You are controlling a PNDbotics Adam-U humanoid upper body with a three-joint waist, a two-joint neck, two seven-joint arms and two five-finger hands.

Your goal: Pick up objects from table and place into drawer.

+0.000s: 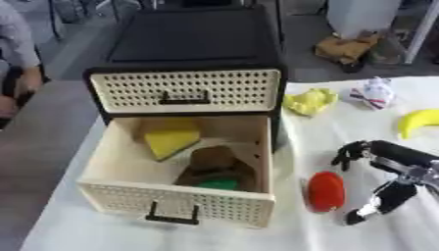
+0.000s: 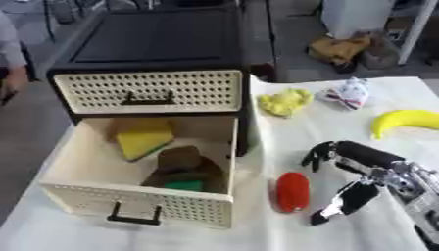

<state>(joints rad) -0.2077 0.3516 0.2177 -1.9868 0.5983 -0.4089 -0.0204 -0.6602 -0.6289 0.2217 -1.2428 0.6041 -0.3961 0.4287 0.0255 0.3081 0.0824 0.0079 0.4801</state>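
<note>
A cream perforated drawer (image 1: 180,206) stands pulled out from a black cabinet (image 1: 193,41). Inside lie a yellow wedge (image 1: 171,140), a brown lump (image 1: 214,164) and a small green piece (image 1: 220,184). On the white tablecloth right of the drawer lies a red oblong object (image 1: 326,191). My right hand (image 2: 356,169) hovers just right of it, open, fingers and thumb spread and holding nothing. Farther back lie a crumpled yellow object (image 1: 310,101), a white toy with red stripes (image 1: 373,93) and a yellow banana (image 1: 418,121). The left hand shows in neither view.
The upper drawer (image 1: 184,90) is closed, with a black handle. A tan bag (image 1: 347,48) sits on the floor beyond the table. A person's arm (image 1: 21,54) shows at the far left edge, away from the objects.
</note>
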